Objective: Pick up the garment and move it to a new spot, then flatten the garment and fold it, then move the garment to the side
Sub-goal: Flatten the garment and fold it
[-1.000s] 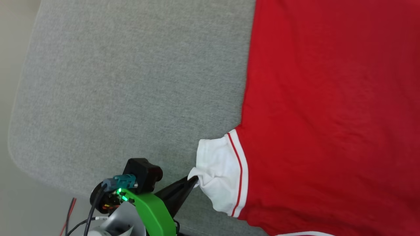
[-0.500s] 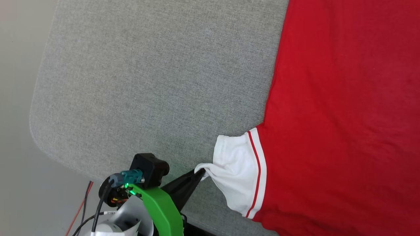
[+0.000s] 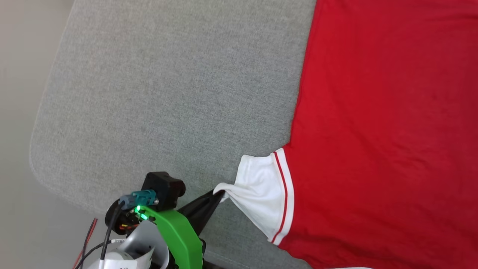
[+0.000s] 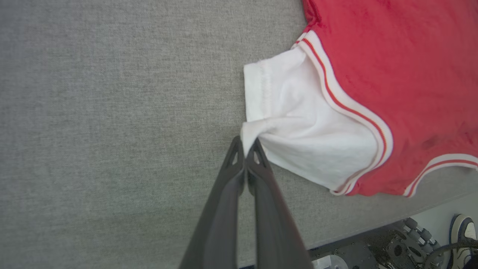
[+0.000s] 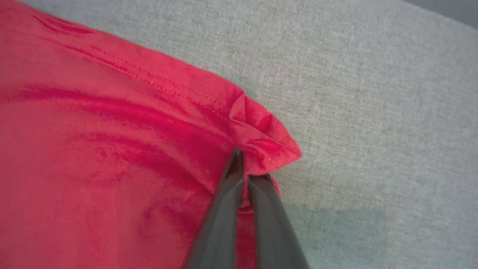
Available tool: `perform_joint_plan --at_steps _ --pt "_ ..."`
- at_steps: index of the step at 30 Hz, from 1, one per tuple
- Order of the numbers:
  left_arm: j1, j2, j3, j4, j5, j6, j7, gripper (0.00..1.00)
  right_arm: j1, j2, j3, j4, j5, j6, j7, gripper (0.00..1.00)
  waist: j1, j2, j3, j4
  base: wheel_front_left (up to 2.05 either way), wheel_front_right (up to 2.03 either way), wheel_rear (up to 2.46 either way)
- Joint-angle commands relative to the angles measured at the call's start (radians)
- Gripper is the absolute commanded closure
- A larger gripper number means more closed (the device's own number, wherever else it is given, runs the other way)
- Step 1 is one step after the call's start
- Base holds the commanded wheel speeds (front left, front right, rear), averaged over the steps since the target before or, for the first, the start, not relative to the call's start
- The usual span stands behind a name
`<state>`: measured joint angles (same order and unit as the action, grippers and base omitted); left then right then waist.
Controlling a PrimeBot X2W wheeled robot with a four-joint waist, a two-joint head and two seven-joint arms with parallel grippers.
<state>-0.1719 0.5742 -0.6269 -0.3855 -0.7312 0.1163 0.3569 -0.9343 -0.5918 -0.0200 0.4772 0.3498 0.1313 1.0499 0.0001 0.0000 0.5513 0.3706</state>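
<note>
The garment (image 3: pixel 373 130) lies flat on the grey bench (image 3: pixel 168 93), with bare room to its left. My left gripper (image 4: pixel 246 144) is closed on its white sleeve (image 4: pixel 298 123) near the bench edge. My right gripper (image 5: pixel 248 168) is clamped on a red hem corner (image 5: pixel 269 138).

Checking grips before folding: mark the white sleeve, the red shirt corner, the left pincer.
White fabric sleeve (image 4: pixel 298 123): left wrist view, mid-panel.
Red shirt corner (image 5: pixel 265 130): right wrist view, bunched fold.
Left pincer (image 4: pixel 246 145): left wrist view, fingertips.

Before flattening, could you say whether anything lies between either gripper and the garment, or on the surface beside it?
Nothing visible does. The left gripper is shut on the garment at its white sleeve, the right gripper at a red corner; the grey surface beside is bare.
</note>
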Motion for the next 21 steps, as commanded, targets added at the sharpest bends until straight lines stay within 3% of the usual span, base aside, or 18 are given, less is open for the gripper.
perform_joint_plan --at_steps 1,13,21 --pt "-0.012 0.008 0.007 0.005 0.004 0.008 -0.006 1.00 0.064 0.003 0.008 0.026 0.010 -0.001 0.001 1.00 -0.0001 0.0000 -0.065 -0.045 0.00 0.00 0.00" --pt "0.035 0.023 0.025 0.039 -0.018 0.044 -0.006 1.00 0.315 0.023 -0.003 0.000 0.088 -0.001 -0.064 1.00 -0.0001 0.0000 -0.261 -0.152 0.00 0.00 0.00" --pt "0.080 0.010 0.036 0.066 -0.042 0.067 -0.032 1.00 0.517 0.036 -0.062 -0.095 0.144 -0.001 -0.080 1.00 -0.0001 0.0000 -0.372 -0.221 0.00 0.00 0.00"
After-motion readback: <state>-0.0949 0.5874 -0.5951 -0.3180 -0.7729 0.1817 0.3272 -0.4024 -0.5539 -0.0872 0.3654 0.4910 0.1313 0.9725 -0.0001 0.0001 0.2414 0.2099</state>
